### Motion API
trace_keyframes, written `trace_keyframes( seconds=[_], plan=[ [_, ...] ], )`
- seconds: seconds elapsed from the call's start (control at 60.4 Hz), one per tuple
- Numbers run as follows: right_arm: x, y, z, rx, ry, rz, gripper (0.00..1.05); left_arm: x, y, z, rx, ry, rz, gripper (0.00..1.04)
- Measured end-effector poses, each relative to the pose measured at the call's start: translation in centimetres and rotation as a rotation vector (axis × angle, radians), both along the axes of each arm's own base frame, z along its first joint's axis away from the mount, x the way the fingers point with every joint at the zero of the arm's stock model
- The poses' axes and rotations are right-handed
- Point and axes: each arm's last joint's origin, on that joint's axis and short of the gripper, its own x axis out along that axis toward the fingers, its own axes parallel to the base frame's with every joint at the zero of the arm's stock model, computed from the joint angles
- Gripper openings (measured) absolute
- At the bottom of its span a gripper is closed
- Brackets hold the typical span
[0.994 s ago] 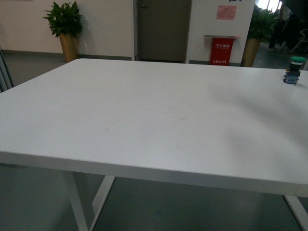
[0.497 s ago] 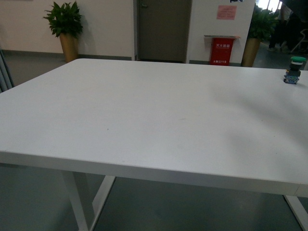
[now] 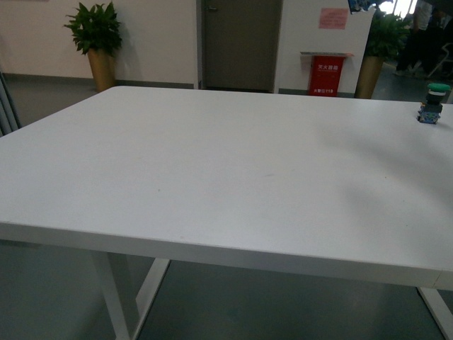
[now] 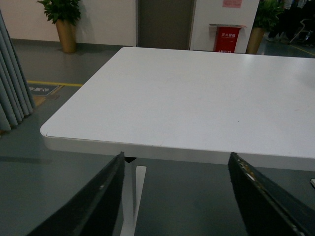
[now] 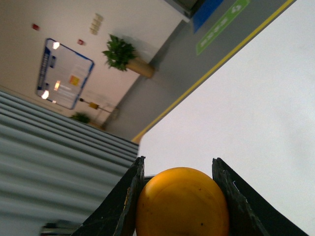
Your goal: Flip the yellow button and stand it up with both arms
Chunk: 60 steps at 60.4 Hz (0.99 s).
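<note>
While the right gripper (image 5: 178, 162) is clamping the yellow button (image 5: 182, 202) by its cap, the white table (image 4: 197, 88) showing behind it, the left gripper (image 4: 175, 157) is hanging spread wide and empty at the table's near edge; a green-capped switch (image 3: 432, 103) is standing far right.

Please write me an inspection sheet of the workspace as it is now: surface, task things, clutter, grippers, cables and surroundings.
Surface: white table, flat, with one switch standing on it.
Job's things: yellow button, its cap between the right gripper's fingers; its blue base seen at the top edge of the front view.
Clutter: green-capped switch, upright near the table's far right edge.
Grippers: left gripper open, nothing between its fingers, facing the table's edge; right gripper shut on the yellow button.
Cables: nothing seen.
Surroundings: potted plant, grey door, red box by the wall.
</note>
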Motion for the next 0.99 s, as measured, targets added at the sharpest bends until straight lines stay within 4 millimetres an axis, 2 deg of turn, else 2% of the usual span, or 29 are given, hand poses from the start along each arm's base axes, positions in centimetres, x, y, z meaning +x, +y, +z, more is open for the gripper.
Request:
trace_keyframes(
  seconds=[0.099,0.199,0.398,0.563,0.712,0.994],
  plan=[
    [1.9,-1.6,0.8,-0.184,0.015,-0.043,0.35,0.0,0.0,0.0,0.000,0.000,0.000,0.86],
    [4.2,-3.9,1.7,-0.472,0.009,-0.100,0.35,0.0,0.0,0.0,0.001,0.000,0.000,1.00],
    [7.2,-8.9,3.0,-0.898,-0.003,-0.132,0.35,0.0,0.0,0.0,0.000,0.000,0.000,0.99],
    [8.7,-13.0,2.1,-1.215,0.057,-0.043,0.35,0.0,0.0,0.0,0.000,0.000,0.000,0.99],
    [9.8,-14.6,0.2,-1.271,0.150,0.016,0.35,0.0,0.0,0.0,0.000,0.000,0.000,0.99],
    [11.4,-15.3,-3.1,-1.135,0.324,0.015,0.35,0.0,0.0,0.0,0.000,0.000,0.000,0.99]
  ],
)
